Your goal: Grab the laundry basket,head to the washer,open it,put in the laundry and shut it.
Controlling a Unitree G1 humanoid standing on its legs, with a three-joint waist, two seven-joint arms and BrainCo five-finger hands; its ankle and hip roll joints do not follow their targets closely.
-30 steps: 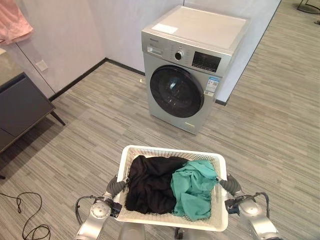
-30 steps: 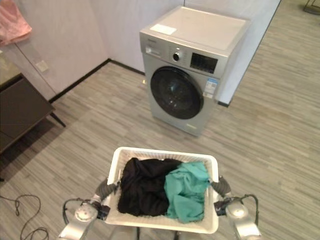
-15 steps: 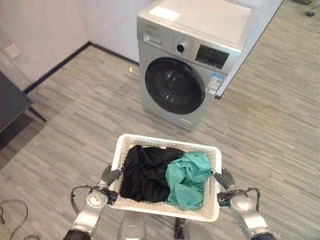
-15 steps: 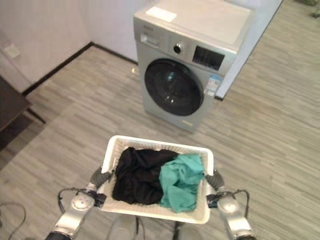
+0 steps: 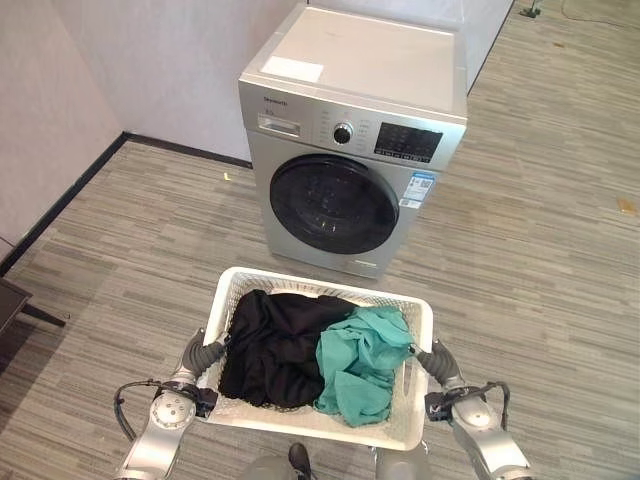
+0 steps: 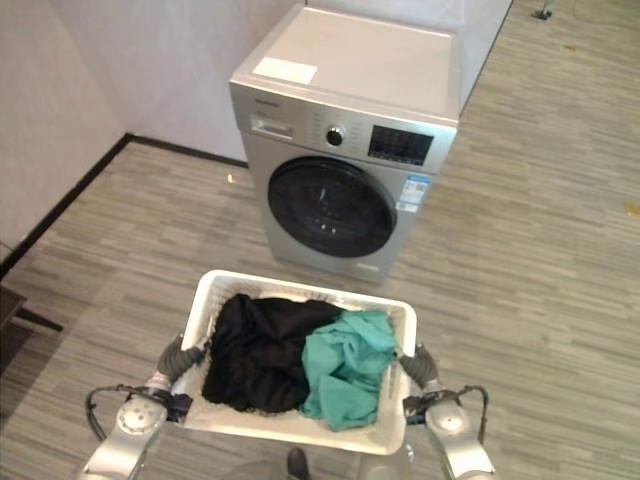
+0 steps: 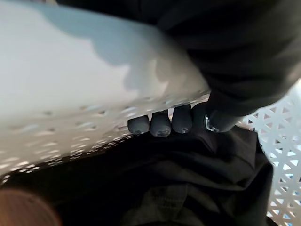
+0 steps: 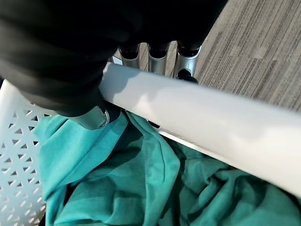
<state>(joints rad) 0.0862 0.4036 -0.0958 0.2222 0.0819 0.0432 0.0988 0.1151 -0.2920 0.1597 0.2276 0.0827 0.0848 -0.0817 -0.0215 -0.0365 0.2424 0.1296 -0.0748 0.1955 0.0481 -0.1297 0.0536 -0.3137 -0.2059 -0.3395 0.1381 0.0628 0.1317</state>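
Note:
I carry a white perforated laundry basket (image 5: 412, 415) low in front of me. A black garment (image 5: 270, 345) fills its left half and a teal garment (image 5: 362, 362) its right half. My left hand (image 5: 198, 352) is shut on the basket's left rim, its fingers (image 7: 160, 124) hooked over the edge above the black cloth. At the opposite side my right hand (image 5: 432, 364) is shut on the right rim (image 8: 197, 117), fingers (image 8: 157, 57) wrapped over it. Straight ahead stands a silver front-loading washer (image 5: 352, 140), its round dark door (image 5: 333, 203) closed.
The washer backs onto a white wall (image 5: 150, 60), with a black skirting (image 5: 60, 200) running along the left wall. Grey plank floor (image 5: 530, 250) stretches to the right of the machine. A dark furniture leg (image 5: 20, 305) shows at the left edge.
The camera has moved: the washer now sits nearer, more square-on and centred, and the dark cabinet has slid out at the left. Both hands keep their hold on the basket.

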